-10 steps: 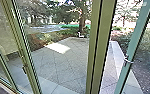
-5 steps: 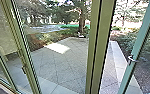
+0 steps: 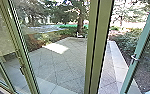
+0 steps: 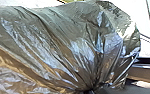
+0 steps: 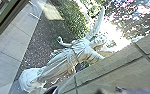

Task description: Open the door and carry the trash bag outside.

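Evidently, the paved yard [image 3: 63, 65] is being seen through glass from the doorway, with the head view being shifted slightly by the camera's own travel. Beyond that shift, the gap between the olive door post [image 3: 101, 37] and the teal-edged glass door leaf [image 3: 141, 42] is being widened; a moment ago the leaf's pull handle [image 3: 135, 58] was being seen nearer the post. By judgement, the leaf is being swung outward, so the door-opening step is being carried on while the threshold is still being approached. What is doing the pushing cannot be told. Outside, near a hedge [image 5: 73, 22], a winged statue [image 5: 71, 55] is being faced by the right wrist camera.

Meanwhile, the dark, glossy trash bag [image 4: 58, 47] is being carried close before the left wrist camera, its folds being drawn together at the gathered neck [image 4: 91, 87]. By that closeness, the neck is probably being held by the left gripper, but whether it is being clenched or released cannot be told. The right gripper's state is likewise being left untold, for want of a clear sight.
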### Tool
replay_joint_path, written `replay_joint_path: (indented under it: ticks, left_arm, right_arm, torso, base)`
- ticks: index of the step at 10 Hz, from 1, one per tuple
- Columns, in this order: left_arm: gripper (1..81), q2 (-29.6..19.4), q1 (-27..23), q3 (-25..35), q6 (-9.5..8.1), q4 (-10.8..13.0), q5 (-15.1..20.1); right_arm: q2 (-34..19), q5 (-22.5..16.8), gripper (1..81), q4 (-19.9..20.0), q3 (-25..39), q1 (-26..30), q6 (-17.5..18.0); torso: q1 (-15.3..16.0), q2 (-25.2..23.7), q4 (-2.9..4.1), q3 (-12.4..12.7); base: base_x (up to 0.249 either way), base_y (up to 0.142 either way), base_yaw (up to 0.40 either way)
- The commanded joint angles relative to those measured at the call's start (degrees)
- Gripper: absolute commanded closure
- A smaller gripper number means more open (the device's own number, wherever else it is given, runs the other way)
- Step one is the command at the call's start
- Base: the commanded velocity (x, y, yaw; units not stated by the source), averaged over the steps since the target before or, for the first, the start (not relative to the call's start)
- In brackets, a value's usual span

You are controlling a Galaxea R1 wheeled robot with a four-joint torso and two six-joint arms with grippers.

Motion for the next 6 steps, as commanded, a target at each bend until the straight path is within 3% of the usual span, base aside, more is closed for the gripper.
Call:
replay_joint_path:
  ticks: [1,2,3,4,6]
  left_arm:
    - [81.1,-0.1,-2.1,0.3,-0.02,-0.1,3.1]
    - [81.1,-0.1,-2.1,0.3,-0.02,-0.1,3.1]
    - [81.1,0.0,-2.1,0.4,-0.02,-0.1,3.1]
    - [81.1,0.1,-2.1,0.4,0.06,-0.1,3.1]
    - [81.1,-0.1,-2.1,0.4,0.06,-0.1,3.1]
  right_arm:
    - [-0.7,-2.9,1.0,-1.5,-3.7,6.8,-0.8]
    - [-0.6,-3.1,1.0,1.9,-3.6,7.1,-1.2]
    - [0.6,-4.7,1.0,8.6,-3.7,8.8,-2.8]
    - [2.5,-8.0,1.0,15.4,-4.4,11.1,-5.3]
    - [8.1,-16.4,1.0,31.3,-9.2,14.3,-6.0]
  torso:
    - [0.0,0.0,0.00,0.0]
    - [0.0,0.0,0.00,0.0]
    - [0.0,0.0,0.00,0.0]
    - [0.0,0.0,0.00,0.0]
    - [0.0,0.0,0.00,0.0]
  base:
    - [0.000,0.000,0.000]
    - [0.000,0.000,0.000]
    - [0.000,0.000,0.000]
    - [0.000,0.000,0.000]
    - [0.000,0.000,0.000]
